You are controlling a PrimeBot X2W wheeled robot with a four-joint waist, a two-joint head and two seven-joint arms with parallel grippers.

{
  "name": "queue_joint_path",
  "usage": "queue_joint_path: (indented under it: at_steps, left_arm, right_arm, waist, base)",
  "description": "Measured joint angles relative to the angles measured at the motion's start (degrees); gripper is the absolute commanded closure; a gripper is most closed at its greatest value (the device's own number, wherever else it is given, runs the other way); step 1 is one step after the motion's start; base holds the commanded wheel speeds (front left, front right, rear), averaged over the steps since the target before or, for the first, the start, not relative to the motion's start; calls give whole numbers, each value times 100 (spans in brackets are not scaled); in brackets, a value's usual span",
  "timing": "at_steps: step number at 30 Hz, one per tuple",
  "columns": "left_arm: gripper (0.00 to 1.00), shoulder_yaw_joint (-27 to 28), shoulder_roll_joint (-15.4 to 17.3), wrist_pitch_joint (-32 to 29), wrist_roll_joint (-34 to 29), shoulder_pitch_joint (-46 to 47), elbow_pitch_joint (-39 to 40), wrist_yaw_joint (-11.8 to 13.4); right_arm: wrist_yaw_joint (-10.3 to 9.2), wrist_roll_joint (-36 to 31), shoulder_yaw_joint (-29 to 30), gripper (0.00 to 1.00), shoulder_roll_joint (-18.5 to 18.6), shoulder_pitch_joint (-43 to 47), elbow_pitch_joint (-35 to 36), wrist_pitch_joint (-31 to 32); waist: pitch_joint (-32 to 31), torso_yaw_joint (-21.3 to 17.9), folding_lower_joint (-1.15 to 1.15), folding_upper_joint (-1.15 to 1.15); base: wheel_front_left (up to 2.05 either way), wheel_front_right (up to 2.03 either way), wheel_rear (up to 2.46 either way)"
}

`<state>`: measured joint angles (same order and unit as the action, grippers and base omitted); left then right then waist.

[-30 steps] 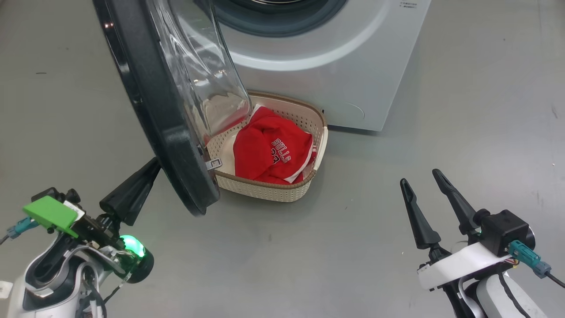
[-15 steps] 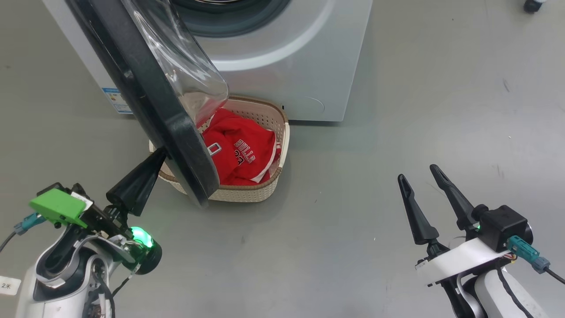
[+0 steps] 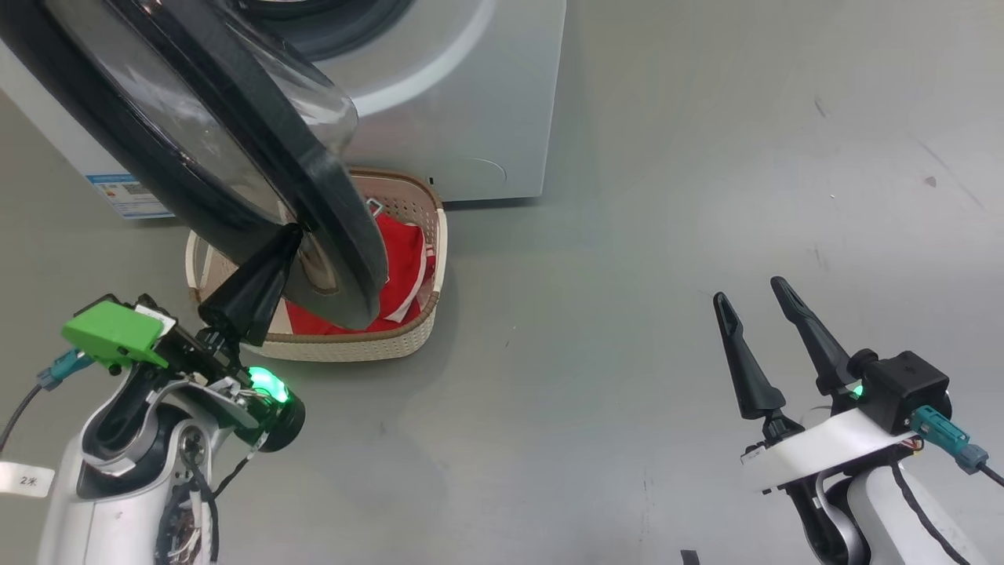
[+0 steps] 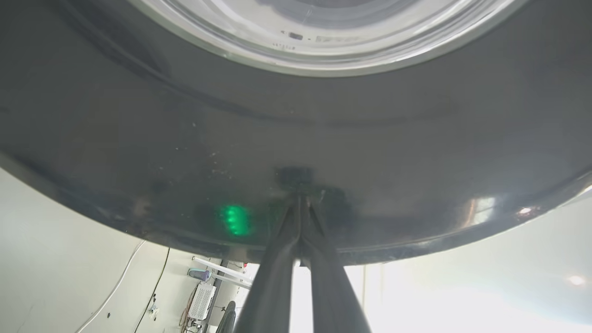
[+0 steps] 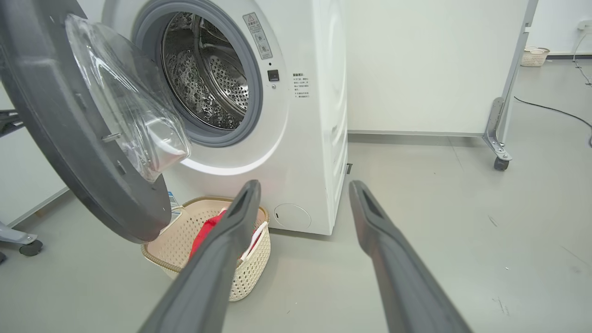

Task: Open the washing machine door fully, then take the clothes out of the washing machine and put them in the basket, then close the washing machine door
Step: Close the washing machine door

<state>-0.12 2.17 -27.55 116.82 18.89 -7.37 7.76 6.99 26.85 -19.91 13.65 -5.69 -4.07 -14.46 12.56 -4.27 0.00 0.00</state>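
a: where do we stand with the washing machine (image 5: 314, 138)?

b: its drum (image 5: 208, 78) looks empty as far as we can see. the clothes (image 3: 396, 267) lie in the basket (image 3: 376, 345) on the floor just in front of the washing machine. the washing machine door (image 3: 345, 227) hangs part open, swung out over the basket.

a: and our pincers?

b: our left pincer (image 3: 286, 235) is shut with nothing in it, its joined tips against the door's glossy outer face near the lower rim. our right pincer (image 3: 749, 290) stands spread and empty, well off to the right of the washing machine.

a: so we judge closing is the step. how will the door handle?

b: stiff and fairly heavy, we think, turning on its hinge. the gloss looks slippery, so the tips may skid. we'd push on the rim at the side farthest from the hinge, never on the glass bowl (image 5: 125, 106), and press until it shuts home.
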Motion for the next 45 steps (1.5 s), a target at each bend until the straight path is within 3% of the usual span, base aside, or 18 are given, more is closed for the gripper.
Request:
queue_joint_path:
  at_steps: [11,25,45]
  left_arm:
    - [100,-319,-12,701,285,422,-157,-5]
    - [100,-476,-12,1689,286,918,-523,-364]
    - [100,-926,-23,2461,375,1328,-1063,-840]
  right_arm:
    - [0,86,30,0,-35,-135,31,0]
    - [0,187,107,0,-119,-265,25,0]
    - [0,188,232,0,-121,-326,23,0]
  waist:
    - [215,-379,0,0]
    - [491,-854,0,0]
    - [598,-939,0,0]
  base:
    - [0,0,0]
    - [0,0,0]
    - [0,0,0]
